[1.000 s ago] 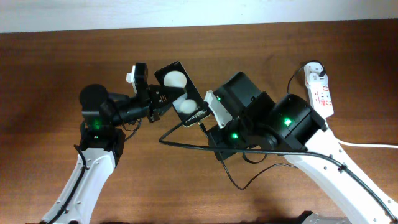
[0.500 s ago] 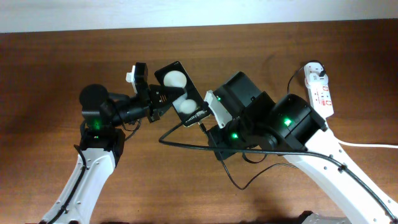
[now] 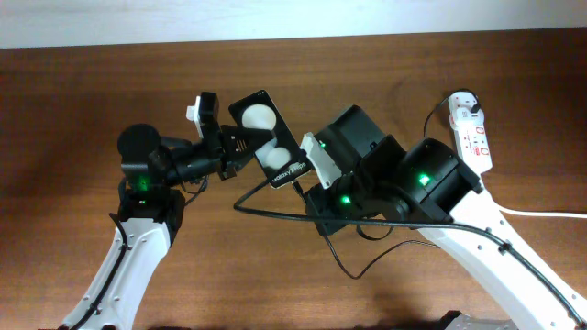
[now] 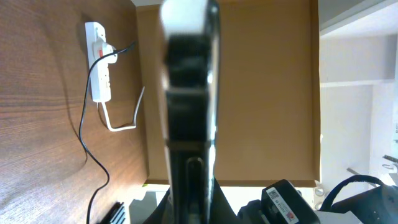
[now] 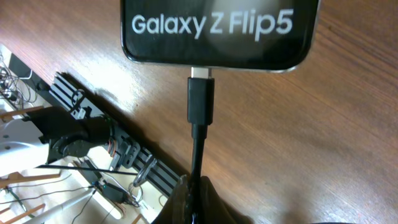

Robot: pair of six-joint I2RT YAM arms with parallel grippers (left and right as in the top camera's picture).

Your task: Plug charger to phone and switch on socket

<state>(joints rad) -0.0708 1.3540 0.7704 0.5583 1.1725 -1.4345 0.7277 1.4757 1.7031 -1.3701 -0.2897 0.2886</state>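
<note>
The phone [image 3: 266,137], black with two white reflected spots, is held tilted above the table by my left gripper [image 3: 238,147], which is shut on its flat faces. In the left wrist view the phone [image 4: 189,93] stands edge-on between the fingers of that gripper [image 4: 189,186]. My right gripper [image 5: 196,198] is shut on the thin black cable of the charger [image 5: 201,102]. Its connector tip meets the port on the phone's lettered end [image 5: 214,28], with a short silver part still showing. The white socket [image 3: 472,136] lies at the far right, with the charger's plug adapter [image 3: 465,103] in its far end.
The charger's slack cable [image 3: 266,213] loops over the table under the right arm. The thick white cord [image 3: 541,213] runs off the socket to the right edge. The same socket [image 4: 98,62] shows in the left wrist view, near the table's edge.
</note>
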